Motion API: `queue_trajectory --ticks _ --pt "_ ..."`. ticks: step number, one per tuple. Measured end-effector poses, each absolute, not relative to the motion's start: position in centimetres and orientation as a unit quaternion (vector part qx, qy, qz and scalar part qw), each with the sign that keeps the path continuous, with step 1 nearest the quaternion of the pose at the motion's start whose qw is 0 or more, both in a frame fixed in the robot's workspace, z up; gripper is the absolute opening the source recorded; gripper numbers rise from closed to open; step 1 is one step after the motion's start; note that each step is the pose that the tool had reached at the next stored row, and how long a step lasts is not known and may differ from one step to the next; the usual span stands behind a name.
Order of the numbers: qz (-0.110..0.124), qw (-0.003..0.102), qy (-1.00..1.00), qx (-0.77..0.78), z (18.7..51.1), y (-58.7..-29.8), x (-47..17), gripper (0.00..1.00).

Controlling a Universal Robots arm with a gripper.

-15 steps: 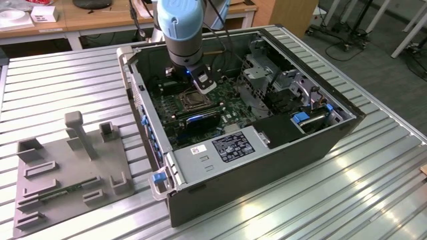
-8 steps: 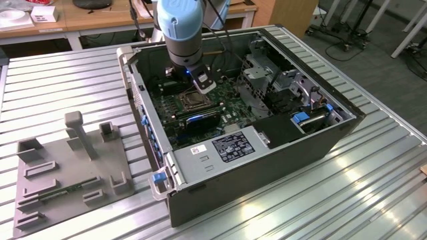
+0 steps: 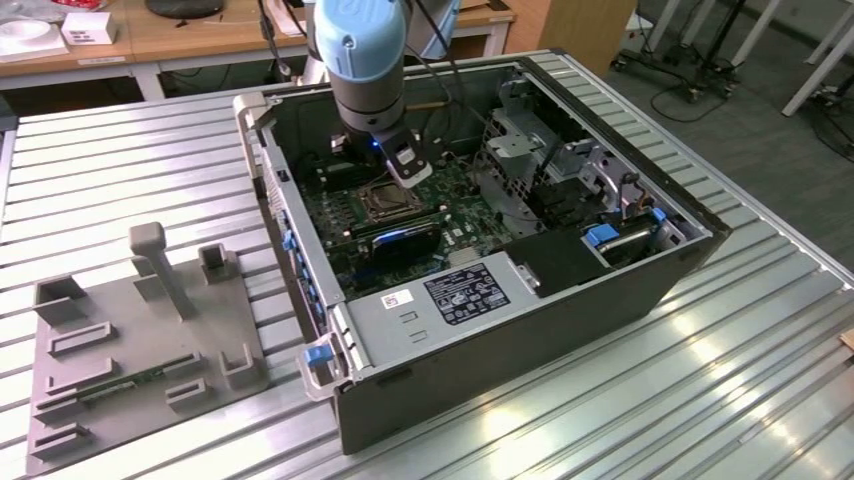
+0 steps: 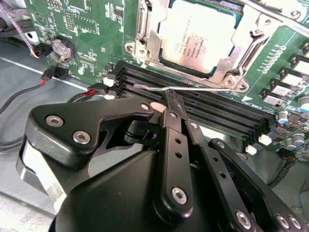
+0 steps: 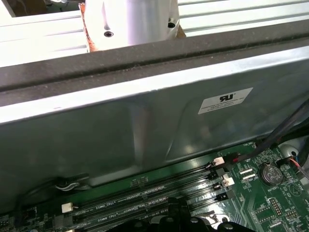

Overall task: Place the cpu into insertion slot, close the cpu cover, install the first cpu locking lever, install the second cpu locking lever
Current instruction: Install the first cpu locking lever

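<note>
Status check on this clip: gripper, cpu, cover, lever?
Gripper shut beside locking lever. Cpu seated in slot, cpu cover down over it. Nothing obstructing.

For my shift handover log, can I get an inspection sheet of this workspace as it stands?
Surface: ribbed metal table, carrying an open computer case.
Job's things: cpu seated in the insertion slot; cpu cover closed over it; thin lever alongside.
Clutter: grey fixture plate on the exterior view's left.
Grippers: gripper shut beside the lever.
Cables: red-and-black leads beside the memory slots.
Surroundings: wooden desk behind.
</note>
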State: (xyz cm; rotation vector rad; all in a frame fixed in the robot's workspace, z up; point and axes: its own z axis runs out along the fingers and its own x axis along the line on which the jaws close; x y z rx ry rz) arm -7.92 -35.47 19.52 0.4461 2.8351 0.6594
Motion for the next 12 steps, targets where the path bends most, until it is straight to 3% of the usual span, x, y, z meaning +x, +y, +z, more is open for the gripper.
queue_trajectory --ticks 12 --pt "0.222 0.099 0.958 0.152 19.46 -35.48 -7.81 0.11"
